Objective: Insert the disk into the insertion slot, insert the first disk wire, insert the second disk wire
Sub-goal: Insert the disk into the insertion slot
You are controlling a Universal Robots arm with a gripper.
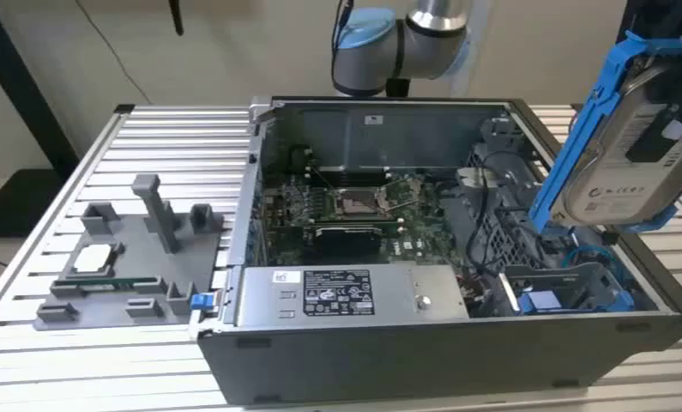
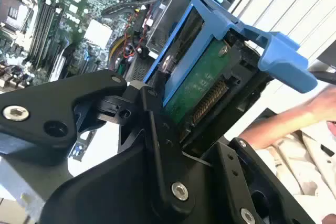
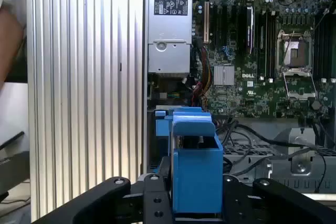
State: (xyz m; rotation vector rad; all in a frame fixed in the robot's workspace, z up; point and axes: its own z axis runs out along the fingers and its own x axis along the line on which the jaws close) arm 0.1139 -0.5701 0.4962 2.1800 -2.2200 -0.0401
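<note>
Soft, even indoor light, with glare on the ribbed metal.

In the exterior view the light is flat: the bench (image 1: 169,129) looks pale, and the inside of the computer case (image 1: 432,352) is dimmer, with faint shadows under its walls. The disk (image 1: 632,154), close to that camera, looks slightly soft. In the first wrist view the bench slats glare almost white. In the second wrist view the black tool (image 2: 189,129) is a dark mass, the bench behind it is washed out, and a person's arm (image 2: 286,127) is smeared.
</note>
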